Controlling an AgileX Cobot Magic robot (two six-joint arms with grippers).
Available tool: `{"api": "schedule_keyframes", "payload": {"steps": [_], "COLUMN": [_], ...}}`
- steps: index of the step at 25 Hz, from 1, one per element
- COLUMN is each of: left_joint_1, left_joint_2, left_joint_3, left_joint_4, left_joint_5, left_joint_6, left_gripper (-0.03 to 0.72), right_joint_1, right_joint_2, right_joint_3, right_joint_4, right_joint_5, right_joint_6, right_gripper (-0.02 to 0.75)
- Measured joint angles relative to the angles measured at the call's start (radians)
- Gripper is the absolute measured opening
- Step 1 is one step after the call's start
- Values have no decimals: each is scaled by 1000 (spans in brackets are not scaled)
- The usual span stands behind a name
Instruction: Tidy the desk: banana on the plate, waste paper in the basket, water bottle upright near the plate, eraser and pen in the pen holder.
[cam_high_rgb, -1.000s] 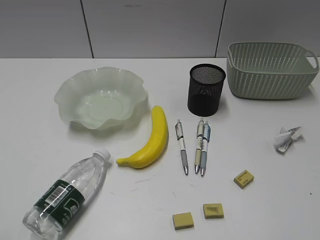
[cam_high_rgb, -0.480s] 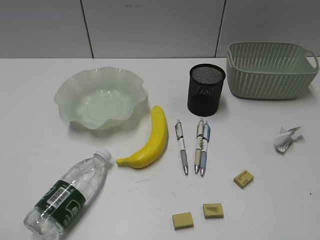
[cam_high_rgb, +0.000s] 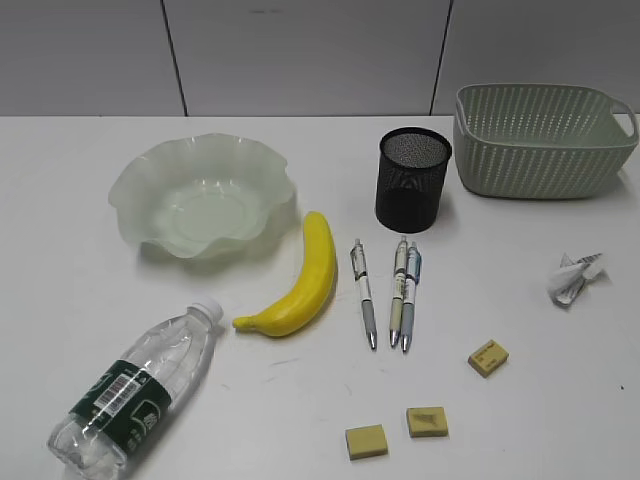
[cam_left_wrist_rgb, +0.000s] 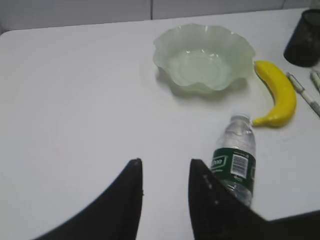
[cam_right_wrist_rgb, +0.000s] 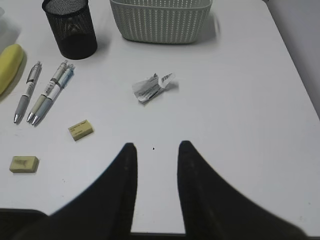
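Exterior view: the water bottle (cam_high_rgb: 130, 385) is running off the lower edge, its base cut; the basket (cam_high_rgb: 543, 140) is clipping the right edge at its handle. Neither arm is showing here.

Left wrist view: the left tool (cam_left_wrist_rgb: 165, 172) is hiding at most a sliver of the bottle's lower left edge, and the pen holder (cam_left_wrist_rgb: 304, 31) is being cropped at the top right corner. The pens (cam_left_wrist_rgb: 304, 92) are running out of frame.

Right wrist view: the banana (cam_right_wrist_rgb: 9, 65) is being cut by the left edge, and the basket's top is running past the upper edge. Print on the waste paper (cam_right_wrist_rgb: 151, 87) is reading too small to make out.
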Motion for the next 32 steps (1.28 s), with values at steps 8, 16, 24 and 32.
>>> {"api": "schedule_keyframes", "payload": {"steps": [8,16,24,32], "left_joint_1": [-8,-207,-589,-631], "left_joint_2": [533,1119,1679,2037], "left_joint_3": [-44,-261,-649,-912], "left_joint_4": [-407,-742,2,77], "left_joint_5": [-364,-425,-414,-270], "left_joint_6": [422,754,-42,-153], "left_gripper": [354,524,516,545], "right_joint_1": [0,0,0,0], "right_joint_2": [0,0,0,0], "right_joint_3": [0,0,0,0], "right_joint_4": [1,17,37,37], "right_joint_5": [0,0,0,0], "right_joint_6": [0,0,0,0], "right_gripper": [237,237,237,237]}}
